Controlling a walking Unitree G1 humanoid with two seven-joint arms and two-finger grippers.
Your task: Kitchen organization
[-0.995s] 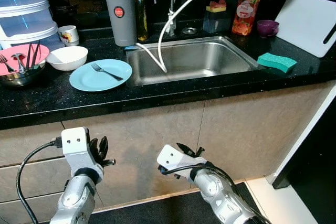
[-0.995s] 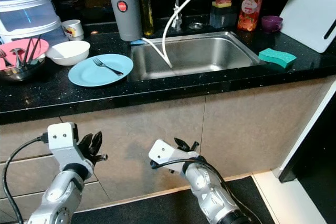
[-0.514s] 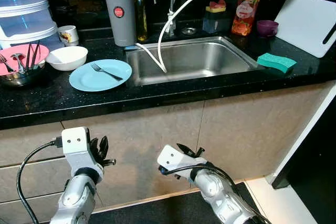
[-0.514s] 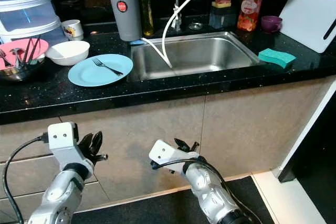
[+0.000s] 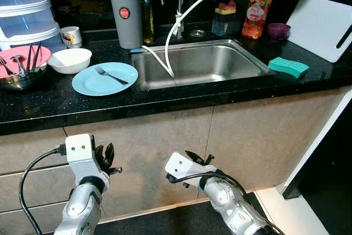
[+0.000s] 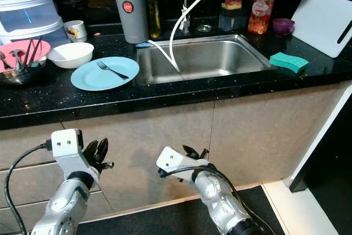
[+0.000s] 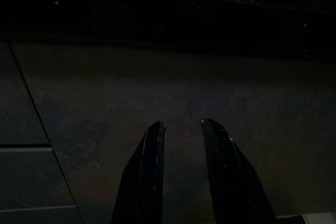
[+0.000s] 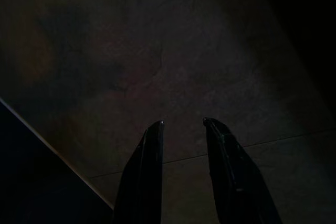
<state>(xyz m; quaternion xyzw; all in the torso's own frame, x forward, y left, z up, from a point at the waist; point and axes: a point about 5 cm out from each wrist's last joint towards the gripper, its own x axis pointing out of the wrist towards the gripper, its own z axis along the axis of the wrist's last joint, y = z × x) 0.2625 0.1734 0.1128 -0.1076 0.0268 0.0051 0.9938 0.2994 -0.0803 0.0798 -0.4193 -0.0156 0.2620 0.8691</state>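
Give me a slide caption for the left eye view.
Fork on blue plate beside steel sink; both arms low.

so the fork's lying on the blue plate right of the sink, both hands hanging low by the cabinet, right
Not quite: the blue plate with the fork sits left of the sink, as the left eye view shows. Both the left hand and right hand do hang low by the cabinet.

One light-blue plate (image 5: 105, 78), one fork (image 5: 111, 75) on it. One white bowl (image 5: 70, 60). One pink plate (image 5: 21, 59). One grey canister (image 5: 125, 16). One mug (image 5: 70, 36). One green sponge (image 5: 289, 66). One soap bottle (image 5: 258, 15). One purple cup (image 5: 279, 30). One white cutting board (image 5: 321, 26). One sink (image 5: 220, 69).
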